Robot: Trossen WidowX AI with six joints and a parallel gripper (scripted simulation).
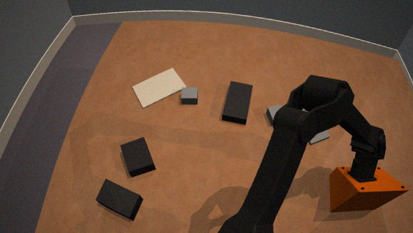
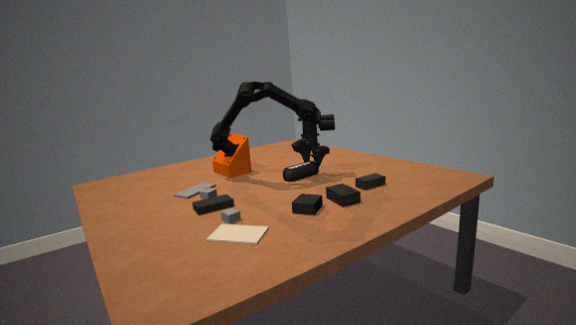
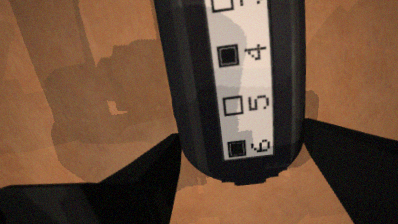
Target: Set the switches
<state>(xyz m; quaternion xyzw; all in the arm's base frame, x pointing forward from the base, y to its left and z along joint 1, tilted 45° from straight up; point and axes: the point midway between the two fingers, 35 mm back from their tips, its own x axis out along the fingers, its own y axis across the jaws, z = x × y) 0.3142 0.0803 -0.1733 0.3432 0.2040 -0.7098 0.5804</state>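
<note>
The dark grey controller unit [image 2: 293,173] [image 3: 290,75] lies upside down, its white label [image 3: 260,77] facing up. In the wrist view, squares 4 and 6 are filled and 5 is empty. The square above 4 is empty, its number cut off; the rest of the label is out of frame. The switches are hidden underneath. My gripper [image 2: 313,167] [image 3: 239,133] points down and is shut on the unit near its 6 end, one finger against each long side. Whether the unit touches the bench is unclear. In the top view it is not visible.
Several dark blocks [image 1: 237,101] [image 1: 138,156] [image 1: 118,199] lie on the bench, with a small grey block [image 1: 189,95] beside a cream plate [image 1: 157,87]. Another grey block [image 2: 208,193] lies near a flat grey plate [image 2: 191,190]. The orange arm base [image 2: 233,162] stands behind them.
</note>
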